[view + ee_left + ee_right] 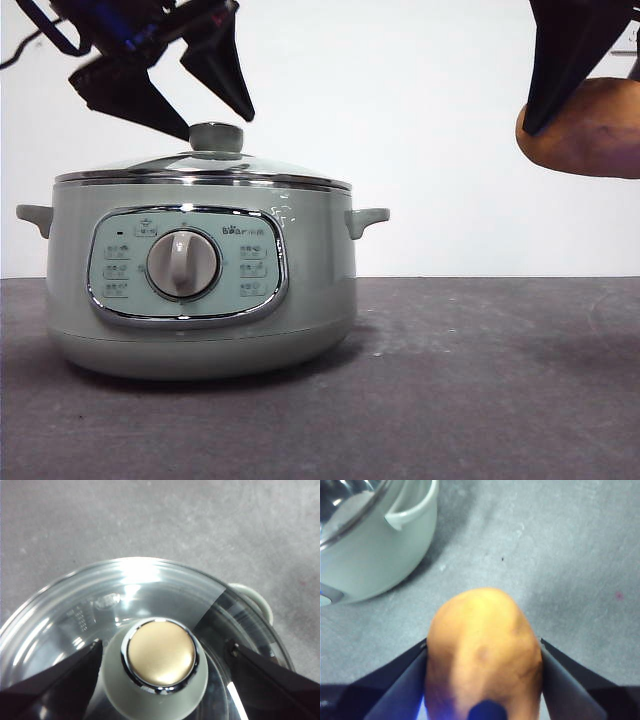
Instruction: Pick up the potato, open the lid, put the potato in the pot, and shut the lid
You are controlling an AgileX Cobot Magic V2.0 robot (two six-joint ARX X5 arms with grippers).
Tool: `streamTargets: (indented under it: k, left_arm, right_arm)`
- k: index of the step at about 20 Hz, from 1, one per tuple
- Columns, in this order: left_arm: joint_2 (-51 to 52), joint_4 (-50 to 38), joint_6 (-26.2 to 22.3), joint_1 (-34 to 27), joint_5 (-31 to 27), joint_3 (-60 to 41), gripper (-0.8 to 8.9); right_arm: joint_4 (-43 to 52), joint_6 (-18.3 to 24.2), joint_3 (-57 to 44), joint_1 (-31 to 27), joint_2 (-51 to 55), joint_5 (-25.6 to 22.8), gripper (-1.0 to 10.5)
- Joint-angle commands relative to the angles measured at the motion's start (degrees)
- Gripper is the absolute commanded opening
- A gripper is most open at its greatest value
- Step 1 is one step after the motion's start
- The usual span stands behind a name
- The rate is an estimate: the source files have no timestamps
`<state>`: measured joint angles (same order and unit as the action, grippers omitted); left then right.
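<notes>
Grey table [480, 400] | left gripper [162, 652] jaws apart astride lid [75, 625] knob | right gripper [482, 647] jaws clamp potato [485, 650] aloft

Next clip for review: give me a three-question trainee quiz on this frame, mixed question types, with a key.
1. True or false: the lid is off the pot.
2. Which gripper holds the potato? A) left B) right C) neither
3. Fill in: the left gripper has its open jaws either side of the lid's ____.

Key:
1. False; the lid sits on the pot's rim.
2. B; the right gripper is shut on the potato, held in the air beside the pot.
3. Knob; the jaws flank it and have not closed on it.
</notes>
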<state>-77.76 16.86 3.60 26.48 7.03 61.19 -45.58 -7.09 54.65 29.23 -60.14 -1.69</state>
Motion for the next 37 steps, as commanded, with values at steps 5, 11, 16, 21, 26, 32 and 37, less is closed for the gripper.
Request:
streamTargets:
  k: [5, 11, 16, 21, 26, 32, 37]
  left_arm:
    - [-1.9, 0.1, -0.7, 0.2, 0.1, 0.2, 1.81]
    - [-1.9, -0.1, -2.2, 0.2, 0.1, 0.2, -0.08]
    - [-0.6, -1.4, -2.2, 0.2, -1.2, 0.2, -0.09]
    - [7.6, -2.3, -2.4, 0.2, -2.8, 0.2, -0.09]
    - [20.9, -2.1, -3.9, 0.2, -6.3, 0.2, -0.09]
    - [37.0, -0.1, -3.8, 0.2, -9.0, 0.2, -0.09]
    - [45.9, 6.7, -3.8, 0.2, -12.9, 1.6, -0.09]
  right_arm:
    - [0.1, -0.6, 0.2, 0.1, -0.1, -0.2, -0.1]
    - [0.1, -0.6, 0.2, 0.1, -0.1, -0.2, -0.1]
    - [0.4, -0.6, 0.2, 0.1, -0.1, -0.1, -0.1]
    - [3.5, -0.5, 0.2, 0.2, -0.1, 0.3, -0.1]
    - [6.3, -0.4, 3.4, 2.7, -1.5, 0.5, -0.1]
    - [6.5, 1.6, 15.6, 7.1, -12.1, 3.3, -0.1]
    - [6.5, 4.8, 28.4, 11.8, -26.2, 3.3, -0.1]
